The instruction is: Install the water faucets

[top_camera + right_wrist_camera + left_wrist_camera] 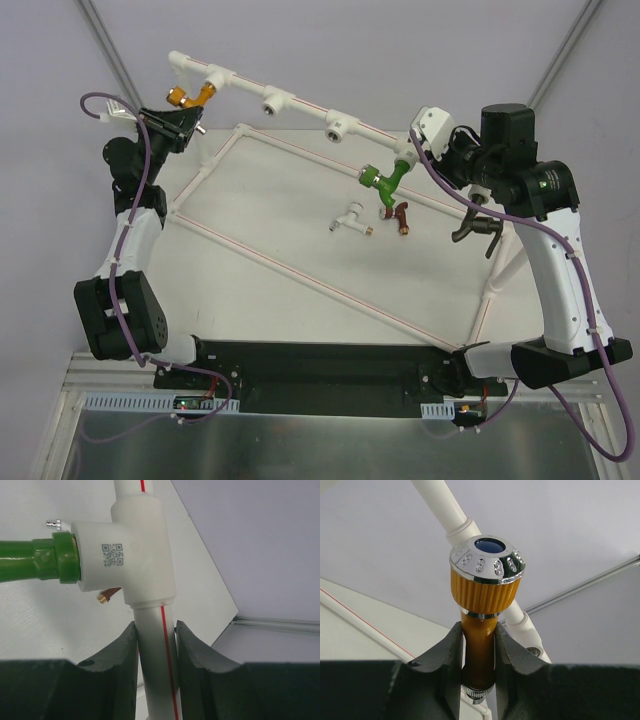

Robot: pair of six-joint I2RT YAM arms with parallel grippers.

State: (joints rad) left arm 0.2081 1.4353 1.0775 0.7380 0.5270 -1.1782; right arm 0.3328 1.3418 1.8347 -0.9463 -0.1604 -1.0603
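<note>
The orange-gold faucet (193,97) stands at the leftmost tee of the white pipe frame's (300,102) top rail. My left gripper (178,122) is shut on its body (479,645), below the ribbed knob with the chrome cap (487,577). The green faucet (386,178) sits in the side socket of the second tee (125,555) from the right; it also shows in the right wrist view (35,560). My right gripper (428,140) is shut on the pipe (155,655) just below that tee. A white faucet (349,218) and a dark red faucet (402,214) lie on the table.
Two open tee sockets (275,102) (338,127) sit on the rail between the orange and green faucets. A dark grey faucet-shaped piece (475,228) is beside my right arm. The frame's lower pipes (300,280) cross the table diagonally.
</note>
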